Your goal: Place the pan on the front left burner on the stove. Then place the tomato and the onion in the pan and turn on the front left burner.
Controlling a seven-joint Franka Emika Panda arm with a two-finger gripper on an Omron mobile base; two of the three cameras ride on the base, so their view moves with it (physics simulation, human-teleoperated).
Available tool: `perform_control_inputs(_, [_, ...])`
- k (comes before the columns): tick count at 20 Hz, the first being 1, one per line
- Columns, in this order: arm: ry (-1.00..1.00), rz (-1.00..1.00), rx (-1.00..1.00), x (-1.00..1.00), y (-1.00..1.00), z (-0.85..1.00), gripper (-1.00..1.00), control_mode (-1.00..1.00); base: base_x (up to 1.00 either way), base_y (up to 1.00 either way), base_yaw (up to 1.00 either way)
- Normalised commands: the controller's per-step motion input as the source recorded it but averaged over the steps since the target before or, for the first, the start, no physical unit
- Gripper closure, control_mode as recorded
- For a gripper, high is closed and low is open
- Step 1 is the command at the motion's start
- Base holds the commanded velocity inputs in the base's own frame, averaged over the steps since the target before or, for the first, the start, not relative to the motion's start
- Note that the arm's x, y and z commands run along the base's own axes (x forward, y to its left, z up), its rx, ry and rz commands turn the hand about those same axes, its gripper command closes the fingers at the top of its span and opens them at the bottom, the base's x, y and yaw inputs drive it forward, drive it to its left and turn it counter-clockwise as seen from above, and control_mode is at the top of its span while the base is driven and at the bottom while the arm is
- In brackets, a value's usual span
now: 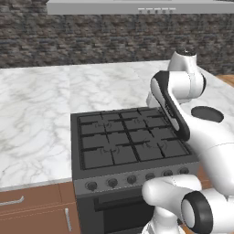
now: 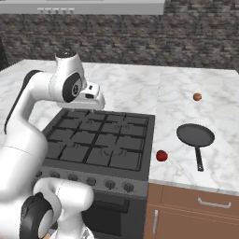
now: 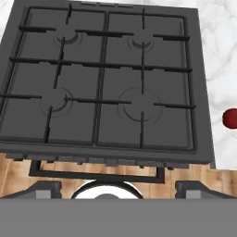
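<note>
The stove (image 1: 86,137) sits between marble counters with nothing on its grates. Its front left burner (image 1: 107,151) (image 2: 70,148) (image 3: 55,101) is bare. On the right counter rests the dark pan (image 2: 195,135) (image 1: 206,113), handle pointing toward the front edge. The red tomato (image 2: 161,155) (image 3: 230,118) lies beside the stove's front right corner. Further back on that counter is the tan onion (image 2: 197,96). My gripper (image 2: 97,101) (image 3: 119,190) hangs open above the stove's front middle, holding nothing, its tips wide apart in the hand view.
A row of knobs (image 2: 91,181) lines the stove's front above the oven door. Wood drawers (image 2: 196,205) sit under the right counter. A range hood (image 1: 137,6) hangs overhead against the brick wall. My own arm (image 1: 171,109) blocks part of the right counter in the left base view.
</note>
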Motion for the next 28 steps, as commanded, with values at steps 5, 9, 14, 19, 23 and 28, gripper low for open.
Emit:
perform_control_inputs(5, [0.0,-0.01,0.0,0.0,-0.44,0.0,-1.0,-1.0,0.0,0.0,0.0])
perform_control_inputs(9, [0.0,-0.01,0.0,0.0,-0.49,0.0,-1.0,-1.0,0.0,0.0,0.0])
perform_control_inputs(14, [0.0,-0.01,0.0,0.0,-0.56,0.0,-1.0,-1.0,0.0,0.0,0.0])
perform_control_inputs(19, [0.0,-0.01,0.0,0.0,-0.6,0.0,-1.0,-1.0,0.0,0.0,0.0])
perform_control_inputs(23, [0.0,-0.02,0.0,0.0,-0.56,0.0,-1.0,-1.0,0.0,0.0,0.0])
perform_control_inputs(28, [0.01,-0.03,0.0,0.0,-0.57,0.0,-1.0,-1.0,0.0,0.0,0.0])
